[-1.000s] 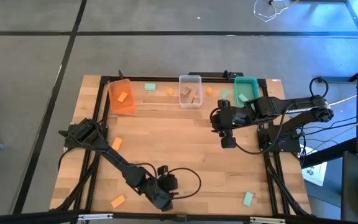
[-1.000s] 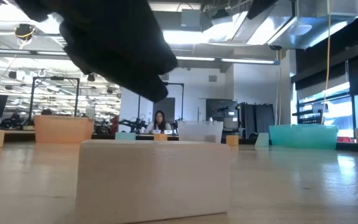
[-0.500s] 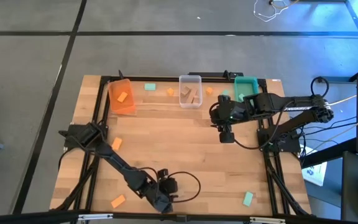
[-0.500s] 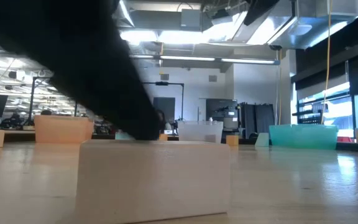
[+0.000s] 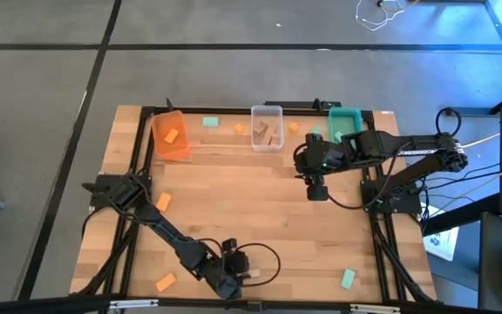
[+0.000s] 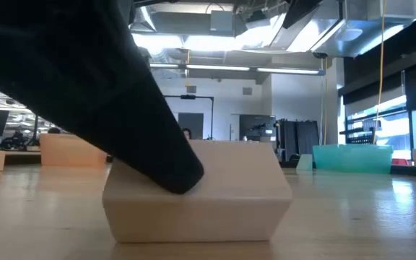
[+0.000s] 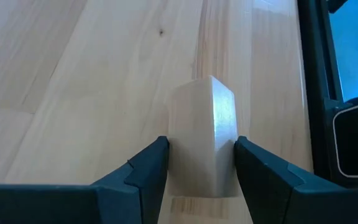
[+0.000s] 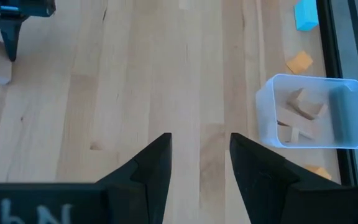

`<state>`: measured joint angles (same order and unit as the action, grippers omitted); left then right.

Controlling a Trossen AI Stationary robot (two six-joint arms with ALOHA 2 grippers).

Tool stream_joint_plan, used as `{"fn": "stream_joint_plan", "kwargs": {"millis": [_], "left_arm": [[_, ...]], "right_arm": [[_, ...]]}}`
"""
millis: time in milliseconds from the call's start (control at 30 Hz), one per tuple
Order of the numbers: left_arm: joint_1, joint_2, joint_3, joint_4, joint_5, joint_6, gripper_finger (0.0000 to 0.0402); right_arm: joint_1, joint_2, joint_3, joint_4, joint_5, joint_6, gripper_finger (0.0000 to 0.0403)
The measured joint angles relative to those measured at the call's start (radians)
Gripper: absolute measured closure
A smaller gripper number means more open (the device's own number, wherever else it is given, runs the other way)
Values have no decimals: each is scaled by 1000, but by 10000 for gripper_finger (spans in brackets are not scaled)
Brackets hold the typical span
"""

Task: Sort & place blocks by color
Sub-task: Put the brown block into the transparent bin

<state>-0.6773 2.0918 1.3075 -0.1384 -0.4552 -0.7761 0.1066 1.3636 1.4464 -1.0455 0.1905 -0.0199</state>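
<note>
The left gripper (image 7: 201, 163) is working at the bottom centre of the high view, low on the table (image 5: 260, 201), and has a plain wood block (image 7: 202, 137) between its part-open fingers (image 7: 151, 163), not yet closed on it; the block is sitting tilted on the tabletop, filling the foreground of the low view. The right gripper (image 8: 199, 155) is hanging over the upper right of the table, near the clear bin (image 5: 267, 127), with its fingers parted and gripping nothing. The clear bin is holding wood blocks (image 8: 306, 106); the orange bin (image 5: 171, 135) at upper left is holding an orange block (image 5: 171, 135); the teal bin (image 5: 345, 122) is standing at upper right. Loose blocks are lying elsewhere: an orange one (image 5: 165, 282) at lower left, a teal one (image 5: 348, 278) at lower right. Partial white lettering is showing along the bottom edge of the right wrist view, not legible in full
</note>
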Motion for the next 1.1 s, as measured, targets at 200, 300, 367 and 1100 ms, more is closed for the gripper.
{"fn": "stream_joint_plan", "kwargs": {"millis": [200,300,367,1100], "left_arm": [[10,-4,3,-78,-9,-2,228],[26,3,-4,-140,-35,-3,228],[36,2,0,-149,-44,0,228],[83,0,0,-167,0,80,228]], "right_arm": [[0,0,0,3,0,16,240],[0,0,0,10,0,28,240],[0,0,0,11,0,39,240],[0,0,0,36,0,22,240]]}}
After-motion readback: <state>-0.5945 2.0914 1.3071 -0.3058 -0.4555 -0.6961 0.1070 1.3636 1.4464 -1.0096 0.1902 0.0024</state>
